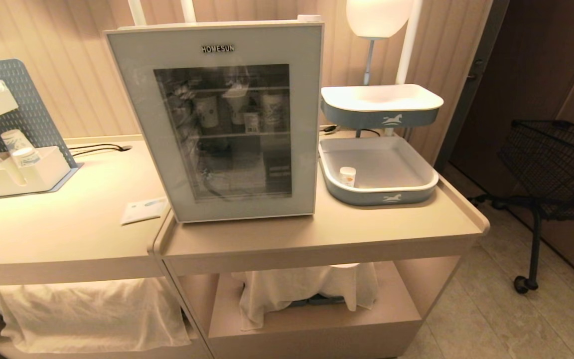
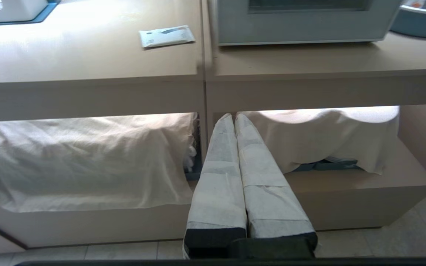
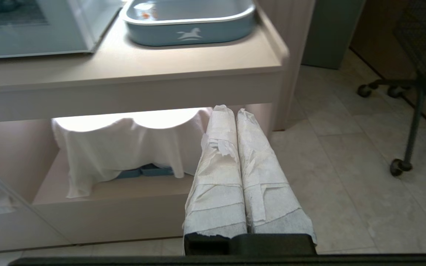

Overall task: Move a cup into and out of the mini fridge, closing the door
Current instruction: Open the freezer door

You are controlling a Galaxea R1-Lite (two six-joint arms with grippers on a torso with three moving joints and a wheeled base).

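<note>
Mini fridge (image 1: 227,119) standing on the right-hand counter (image 1: 327,234), its door (image 1: 132,124) closed. Through the glass window, tall paper cups (image 1: 207,110) stand on the upper wire shelf; a dark box occupies the lower compartment. Just right of the fridge sits a blue-grey tray (image 1: 416,187) with a white rim, holding one small white cup (image 1: 348,176) with orange print near its left wall; whether its lid is sealed cannot be told. A second, raised tray (image 1: 381,107) sits behind and above it, and what it holds is not visible. On the left counter, a white organizer (image 1: 18,172) against a pegboard holds two more patterned cups, and a flat packet (image 1: 143,209) lies near the fridge's left corner. White cloths (image 1: 307,289) drape the items on the lower shelves. Left gripper (image 2: 234,117) and right gripper (image 3: 227,109) hang low in front of the counters, each with wrapped fingers pressed together and holding nothing.
</note>
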